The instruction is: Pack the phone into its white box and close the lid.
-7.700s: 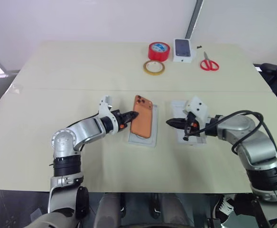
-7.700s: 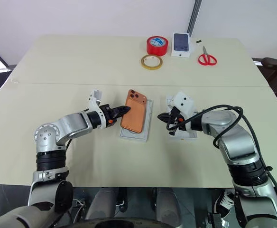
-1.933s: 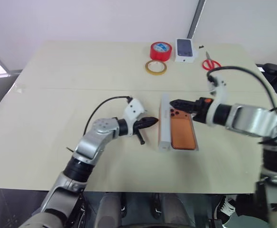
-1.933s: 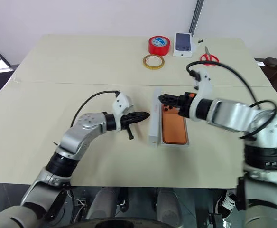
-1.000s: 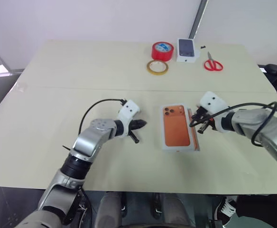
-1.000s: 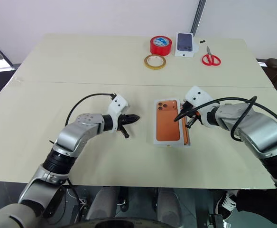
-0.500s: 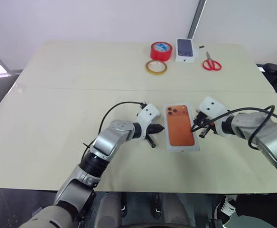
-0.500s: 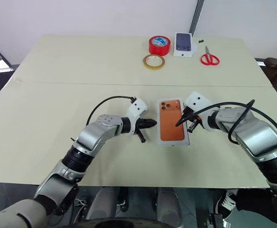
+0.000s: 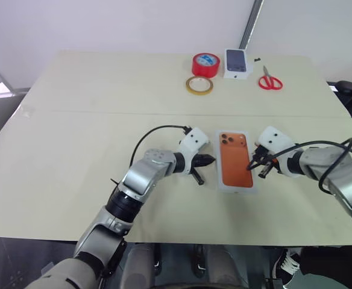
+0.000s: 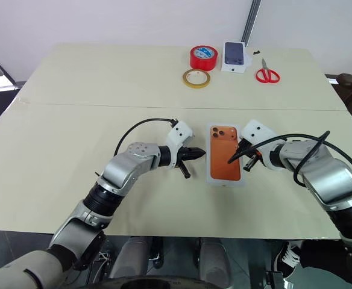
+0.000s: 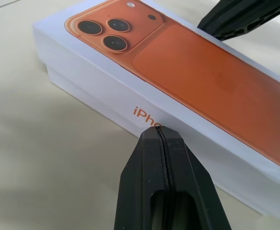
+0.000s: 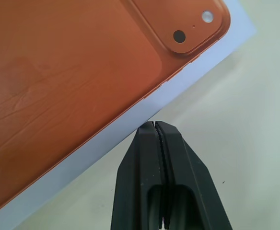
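The box [image 9: 235, 161] sits closed at the table's [image 9: 73, 150] centre, its lid [image 11: 188, 62] on and showing an orange phone print on top; the phone itself is presumably inside, hidden under the lid. The left gripper [image 9: 210, 160] points at the box from its 9 o'clock side, fingers pressed together on nothing, tip just beside the side wall near the lettering. The right gripper [image 9: 252, 164] comes in from 3 o'clock, also closed and empty, its tip at the lid's edge. The task looks nearly finished, with only squaring or pressing the lid left. The risk now is a sideways shove: if one closed tip pushes harder than the other, the light box could slide or spin on the smooth table. A tip catching under the lid's rim could lift it back off. Whether the lid is fully seated cannot be told, so pressing on one edge might tilt it. The tape rolls [image 9: 205, 64], scissors [image 9: 270, 81] and small carton [image 9: 236, 62] lie well apart at 12 o'clock.
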You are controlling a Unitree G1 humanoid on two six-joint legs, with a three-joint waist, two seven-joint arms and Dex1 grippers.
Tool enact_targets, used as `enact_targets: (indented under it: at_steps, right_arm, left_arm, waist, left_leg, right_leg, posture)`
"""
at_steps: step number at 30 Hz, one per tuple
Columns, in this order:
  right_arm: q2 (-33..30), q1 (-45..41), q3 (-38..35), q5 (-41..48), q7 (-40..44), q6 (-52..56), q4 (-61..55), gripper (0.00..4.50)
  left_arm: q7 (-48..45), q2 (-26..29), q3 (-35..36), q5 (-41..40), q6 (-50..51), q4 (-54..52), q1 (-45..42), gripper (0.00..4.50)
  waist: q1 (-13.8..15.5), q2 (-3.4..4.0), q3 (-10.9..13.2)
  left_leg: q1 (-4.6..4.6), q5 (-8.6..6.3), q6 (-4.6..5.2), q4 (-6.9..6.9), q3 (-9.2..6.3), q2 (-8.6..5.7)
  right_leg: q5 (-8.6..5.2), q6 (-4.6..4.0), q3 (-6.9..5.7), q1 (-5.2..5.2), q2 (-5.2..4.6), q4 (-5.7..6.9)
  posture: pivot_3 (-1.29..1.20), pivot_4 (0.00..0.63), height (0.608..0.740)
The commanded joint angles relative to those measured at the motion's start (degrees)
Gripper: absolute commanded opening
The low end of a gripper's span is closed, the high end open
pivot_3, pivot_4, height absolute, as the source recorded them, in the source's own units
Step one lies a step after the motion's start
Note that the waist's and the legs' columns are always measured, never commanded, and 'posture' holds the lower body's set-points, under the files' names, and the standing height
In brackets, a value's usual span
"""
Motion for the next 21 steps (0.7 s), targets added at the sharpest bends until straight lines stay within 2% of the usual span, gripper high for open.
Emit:
enact_targets:
  at_steps: [1, 11, 15, 18, 21]
  right_arm:
    - [0.5, 0.0, -2.3, -1.1, 0.5, -0.9, -1.9, 0.04]
    - [-0.2, -0.6, -4.6, -2.9, 1.8, -1.8, 0.3, 0.04]
    - [-2.6, 0.2, -7.1, -2.9, 4.4, -3.8, 1.0, 0.04]
    - [-3.5, 1.6, -11.8, 1.4, 9.8, -4.7, -1.1, 0.04]
    - [-3.4, 5.1, -15.1, 6.7, 14.4, -3.5, -6.6, 0.04]
  left_arm:
    - [-0.5, -1.1, -0.3, -0.2, -1.6, -0.8, -1.6, 0.0]
    - [1.7, -0.3, 3.0, 0.1, -2.0, 1.6, -1.0, 0.0]
    - [2.6, -0.3, 6.4, -1.2, -2.2, 1.8, -1.5, 0.0]
    - [2.6, -1.3, 8.6, -2.6, -2.9, 2.3, -3.4, 0.0]
    - [1.6, -3.3, 7.5, -2.3, -4.1, 4.2, -5.8, 0.0]
  waist:
    - [0.0, 0.0, 0.0]
    - [-0.1, 0.0, 0.0]
    - [0.0, 0.0, 0.0]
    - [0.1, 0.0, 0.0]
    - [0.2, -0.01, 0.0]
  left_leg:
    - [0.0, 0.0, 0.0, 0.0, 0.0, -0.01]
    - [0.01, 0.0, 0.0, 0.0, 0.0, -0.04]
    - [0.01, 0.0, 0.0, 0.0, 0.0, -0.06]
    - [0.0, 0.0, 0.0, 0.02, 0.0, -0.05]
    - [0.01, 0.0, 0.0, 0.02, -0.03, -0.07]
  right_leg:
    - [0.0, 0.0, 0.0, 0.0, 0.0, 0.0]
    - [0.03, 0.04, 0.0, 0.0, 0.01, 0.01]
    - [0.05, 0.09, 0.0, 0.0, 0.01, 0.02]
    - [0.07, 0.13, 0.0, 0.01, 0.0, 0.02]
    - [0.09, 0.16, -0.01, 0.03, 0.01, 0.01]
  posture:
    - [0.0, 0.15, 0.74]
    - [0.0, 0.15, 0.74]
    - [0.0, 0.15, 0.74]
    - [0.0, 0.15, 0.74]
    - [0.0, 0.15, 0.74]
